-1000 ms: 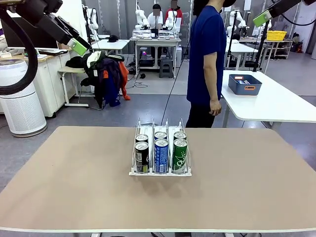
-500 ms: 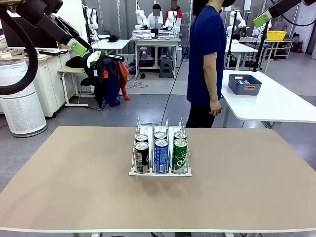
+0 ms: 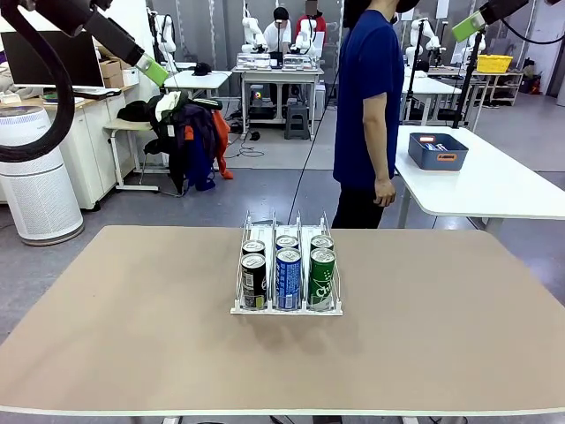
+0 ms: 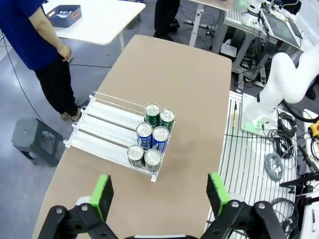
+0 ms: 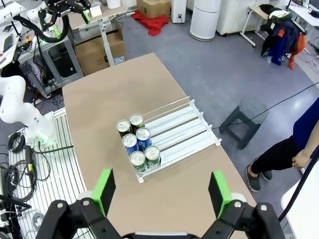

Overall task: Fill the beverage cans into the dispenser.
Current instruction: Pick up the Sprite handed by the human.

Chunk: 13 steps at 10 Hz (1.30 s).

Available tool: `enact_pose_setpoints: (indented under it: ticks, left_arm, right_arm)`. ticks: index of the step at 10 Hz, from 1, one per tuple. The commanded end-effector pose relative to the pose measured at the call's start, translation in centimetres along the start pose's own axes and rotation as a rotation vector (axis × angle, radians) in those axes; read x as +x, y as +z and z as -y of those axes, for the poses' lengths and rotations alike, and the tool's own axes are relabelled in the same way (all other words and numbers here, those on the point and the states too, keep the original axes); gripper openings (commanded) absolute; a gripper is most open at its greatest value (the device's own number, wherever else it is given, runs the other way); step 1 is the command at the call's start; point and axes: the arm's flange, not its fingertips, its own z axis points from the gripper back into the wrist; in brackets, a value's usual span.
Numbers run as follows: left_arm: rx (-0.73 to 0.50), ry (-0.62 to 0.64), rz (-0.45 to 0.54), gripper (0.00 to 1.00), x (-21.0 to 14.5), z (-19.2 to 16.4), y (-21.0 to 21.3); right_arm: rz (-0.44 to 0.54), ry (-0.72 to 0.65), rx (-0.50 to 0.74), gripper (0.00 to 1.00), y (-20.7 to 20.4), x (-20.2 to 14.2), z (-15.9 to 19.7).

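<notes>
The tan table (image 3: 132,336) carries the white dispenser (image 3: 287,224) at its middle, and a person (image 3: 366,97) in a blue shirt stands beyond the far edge. The left gripper (image 4: 159,191) and right gripper (image 5: 161,190) hang high above the table, each with its green-padded jaws spread wide apart and nothing between them. Six cans (image 3: 289,278) stand upright at the dispenser's near end, two to a lane: seen from the front, black in the left lane, blue in the middle and green in the right, with the far part of each lane bare.
</notes>
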Motion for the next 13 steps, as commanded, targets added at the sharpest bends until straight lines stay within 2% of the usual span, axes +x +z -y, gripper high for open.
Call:
enact_pose_setpoints:
  ticks: [1, 3, 6, 10, 11, 13]
  left_arm:
    - [0.039, 0.029, -0.003, 1.0, -0.1, 1.2, -0.2]
    - [0.063, 0.041, -0.014, 1.0, 0.3, 1.7, 0.0]
    - [0.135, 0.055, -0.021, 1.0, 1.1, 2.1, 0.3]
    - [0.176, 0.046, -0.021, 1.0, 2.1, 1.9, 0.7]
    - [0.197, 0.016, -0.012, 1.0, 2.1, 1.8, 0.6]
    - [0.156, 0.034, -0.021, 1.0, 1.8, 1.6, 0.9]
  right_arm:
    - [0.006, -0.025, -0.008, 1.0, 0.3, -0.1, -0.9]
    - [0.025, -0.043, -0.024, 1.0, 0.3, -0.2, -1.0]
    - [0.011, -0.072, -0.113, 1.0, -0.2, -0.3, -0.9]
    - [-0.066, -0.113, -0.176, 1.0, -0.9, -0.7, -1.1]
    - [-0.072, -0.092, -0.164, 1.0, -1.2, -0.7, -0.9]
    - [-0.046, -0.077, -0.134, 1.0, -0.6, -0.3, -0.5]
